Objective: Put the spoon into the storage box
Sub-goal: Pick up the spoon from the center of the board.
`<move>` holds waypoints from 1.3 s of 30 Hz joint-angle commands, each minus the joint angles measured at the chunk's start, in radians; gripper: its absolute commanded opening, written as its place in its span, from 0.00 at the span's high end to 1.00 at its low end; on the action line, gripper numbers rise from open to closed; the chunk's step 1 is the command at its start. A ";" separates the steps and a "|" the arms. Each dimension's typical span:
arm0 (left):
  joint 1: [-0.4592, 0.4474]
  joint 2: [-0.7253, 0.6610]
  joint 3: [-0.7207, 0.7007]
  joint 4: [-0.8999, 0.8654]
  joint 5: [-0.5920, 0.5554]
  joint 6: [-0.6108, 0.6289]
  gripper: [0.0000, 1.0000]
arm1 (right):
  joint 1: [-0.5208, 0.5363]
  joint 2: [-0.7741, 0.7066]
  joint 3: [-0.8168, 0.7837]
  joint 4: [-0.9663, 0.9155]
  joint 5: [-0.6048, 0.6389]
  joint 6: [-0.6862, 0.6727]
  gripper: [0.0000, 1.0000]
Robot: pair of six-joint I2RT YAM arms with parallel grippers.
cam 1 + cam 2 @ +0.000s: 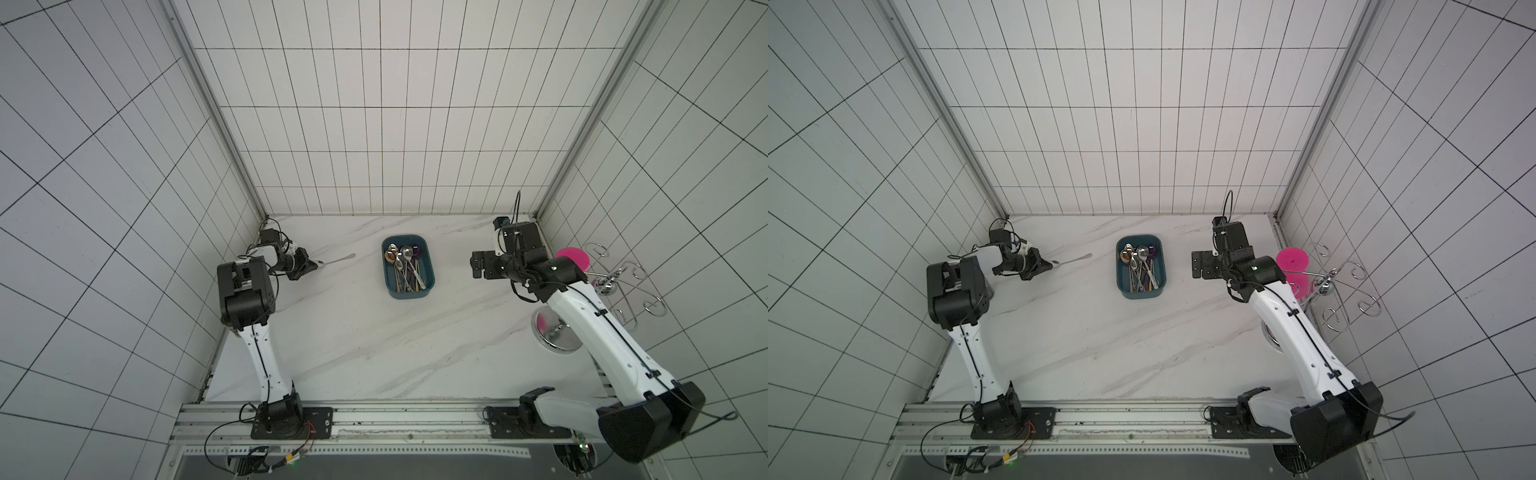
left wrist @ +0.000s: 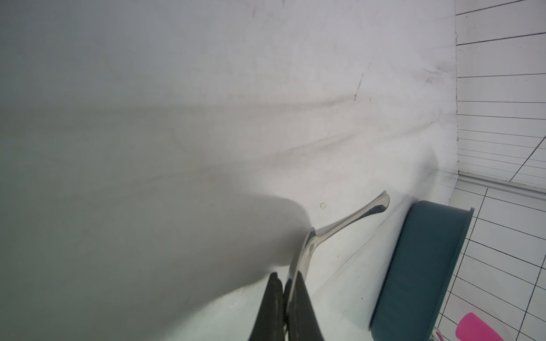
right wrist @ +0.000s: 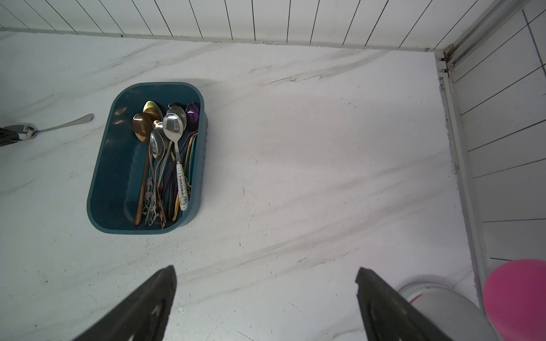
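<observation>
Seeing as the spoon [image 2: 348, 223] was only pinched at its slick bowl by the left tool [image 2: 286, 276] (right tool [image 3: 265, 269] spread wide), it could've been twisted loose mid-lift.

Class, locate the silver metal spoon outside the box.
In a top view the silver metal spoon sits on the robot's left side, bowl pinched in the left gripper, handle pointing toward the dark teal plastic storage box.
</observation>
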 commanded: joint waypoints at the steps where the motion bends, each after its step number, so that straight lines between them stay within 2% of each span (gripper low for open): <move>1: -0.015 -0.034 -0.007 -0.020 -0.038 0.022 1.00 | -0.012 -0.009 -0.006 -0.014 -0.026 -0.010 0.01; 8: -0.071 -0.179 -0.023 -0.031 -0.030 0.096 1.00 | -0.004 -0.005 0.002 0.002 -0.173 -0.068 0.02; 15: -0.162 -0.376 -0.034 -0.052 -0.056 0.234 1.00 | 0.094 0.005 0.019 0.080 -0.198 -0.207 0.05; 19: -0.252 -0.472 -0.003 -0.131 -0.078 0.392 1.00 | 0.170 0.043 0.059 0.089 -0.193 -0.283 0.05; 23: -0.388 -0.542 0.028 -0.231 -0.136 0.623 1.00 | 0.210 0.117 0.138 0.045 -0.237 -0.293 0.08; 26: -0.492 -0.554 0.073 -0.334 -0.215 0.783 1.00 | 0.222 0.176 0.201 -0.009 -0.284 -0.265 0.11; 29: -0.553 -0.544 0.121 -0.394 -0.260 0.850 1.00 | 0.227 0.227 0.237 -0.048 -0.361 -0.244 0.15; 34: -0.597 -0.498 0.258 -0.525 -0.237 0.945 1.00 | 0.228 0.290 0.273 -0.085 -0.479 -0.210 0.22; 39: -0.607 -0.515 0.280 -0.501 -0.157 0.994 1.00 | 0.228 0.332 0.279 -0.074 -0.612 -0.169 0.35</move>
